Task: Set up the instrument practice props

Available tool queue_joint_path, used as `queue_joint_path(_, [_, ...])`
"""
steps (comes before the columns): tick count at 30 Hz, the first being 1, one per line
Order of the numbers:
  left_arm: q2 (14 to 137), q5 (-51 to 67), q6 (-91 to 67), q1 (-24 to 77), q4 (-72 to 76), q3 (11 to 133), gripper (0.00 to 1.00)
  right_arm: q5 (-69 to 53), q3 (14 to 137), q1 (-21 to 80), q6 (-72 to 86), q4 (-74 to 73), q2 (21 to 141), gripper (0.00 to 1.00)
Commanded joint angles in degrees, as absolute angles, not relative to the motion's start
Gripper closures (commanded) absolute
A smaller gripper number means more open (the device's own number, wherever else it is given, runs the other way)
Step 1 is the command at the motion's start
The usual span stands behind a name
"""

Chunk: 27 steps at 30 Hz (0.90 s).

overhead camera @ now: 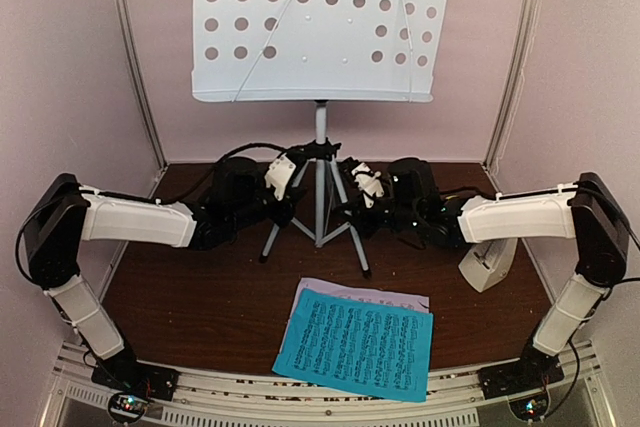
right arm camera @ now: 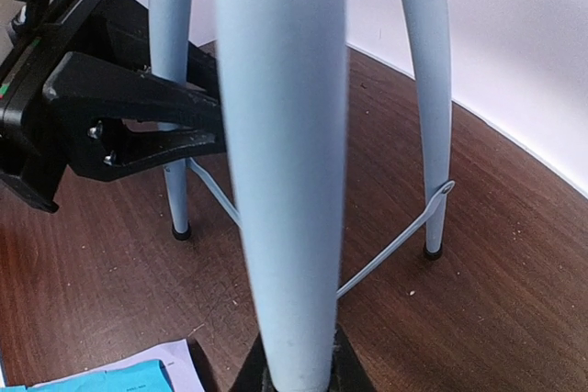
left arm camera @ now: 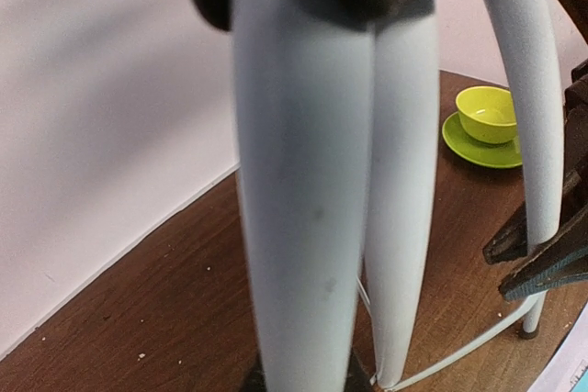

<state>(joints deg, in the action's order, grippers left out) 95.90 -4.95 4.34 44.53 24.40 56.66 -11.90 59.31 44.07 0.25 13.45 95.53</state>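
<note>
The pale perforated music-stand desk [overhead camera: 320,22] stands upright on grey tripod legs [overhead camera: 318,209] at the table's middle back. My left gripper [overhead camera: 285,179] is shut on one leg [left arm camera: 303,181]; its fingertips [left arm camera: 253,379] flank the leg in the left wrist view. My right gripper [overhead camera: 362,190] is shut on another leg [right arm camera: 285,135]. The cyan music sheet [overhead camera: 355,342] lies on the lilac sheet [overhead camera: 330,290] at the front centre. The cream pyramid metronome [overhead camera: 487,265] stands by the right arm.
A lime-green cup [left arm camera: 487,115] on its saucer [left arm camera: 478,146] sits on the brown table beyond the legs. Thin brace rods [right arm camera: 390,245] join the legs low down. Pale walls close the back and both sides.
</note>
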Motion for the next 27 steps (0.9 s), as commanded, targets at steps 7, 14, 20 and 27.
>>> queue_joint_path(7, [102.5,-12.1,8.9,42.8,28.7,58.8,1.00,0.1,60.1,32.2,-0.5,11.4,96.4,1.00])
queue_joint_path(14, [105.3,-11.6,11.2,42.7,27.7,63.5,1.00,-1.3,63.0,31.9,-2.7,10.5,98.1,1.00])
queue_joint_path(20, [102.4,-7.8,11.5,42.0,25.9,60.0,1.00,-3.3,58.3,31.3,-2.6,10.8,94.4,1.00])
queue_joint_path(27, [100.7,-3.1,11.9,41.9,23.4,59.9,0.84,-8.1,57.8,31.3,-2.3,10.8,93.6,1.00])
